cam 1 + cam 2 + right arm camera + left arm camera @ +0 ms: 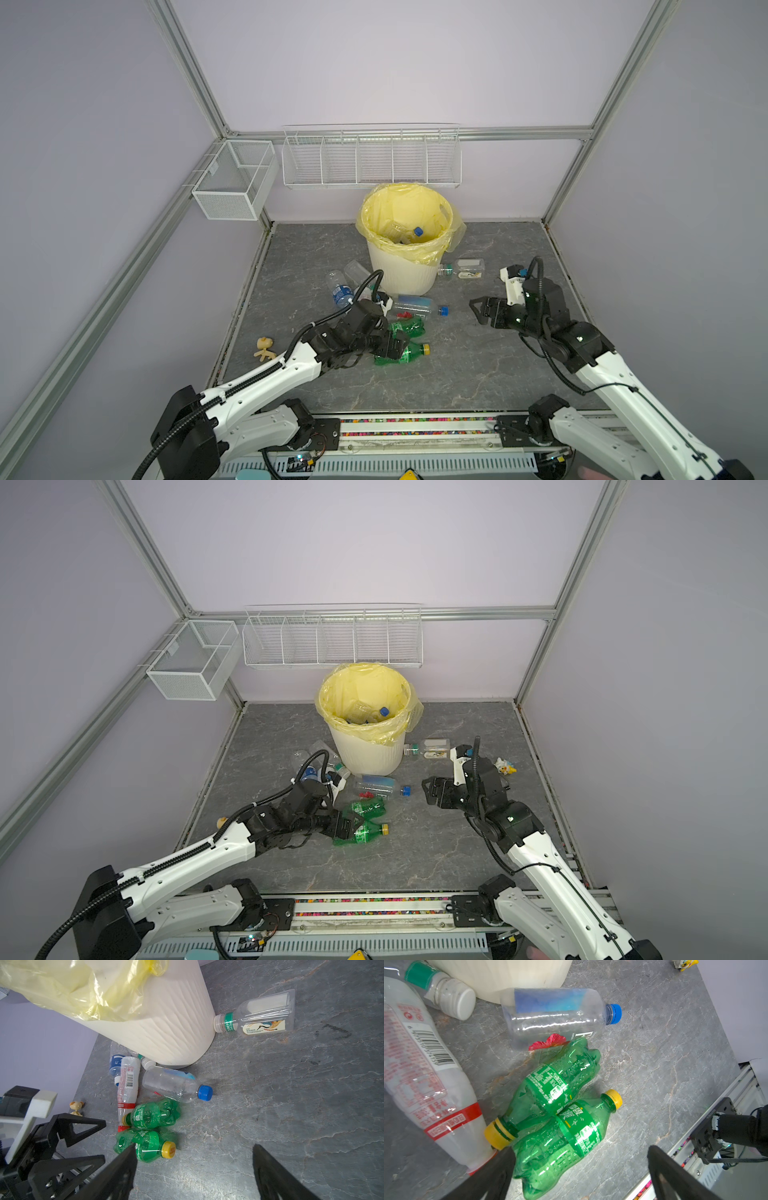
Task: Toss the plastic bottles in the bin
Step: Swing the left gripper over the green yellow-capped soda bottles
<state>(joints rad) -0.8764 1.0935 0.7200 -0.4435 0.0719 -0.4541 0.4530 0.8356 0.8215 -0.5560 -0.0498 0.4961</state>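
The round cream-white ribbed plastic bin (pixel 405 276), lined with a translucent yellow bag, stands at the centre of both top views on the grey marbled desk (pixel 478 374). Just below it lie a clear plastic bottle with a blue cap (pixel 415 306), a dented green plastic bottle with a yellow cap (pixel 553 1084) and, touching it, a second green bottle (pixel 566 1138). A clear flat-sided bottle (pixel 463 269) lies right of the bin.

The left gripper (pixel 579 1152) hangs over the second green bottle, jaws spread wide, gripping nothing. The right gripper (pixel 477 311), jaws also apart, is empty right of centre.

Inside the bin only a blue cap (pixel 417 231) reads clearly. The left arm's black cable (pixel 365 282) crosses the clear bottles left of the bin (pixel 341 289).
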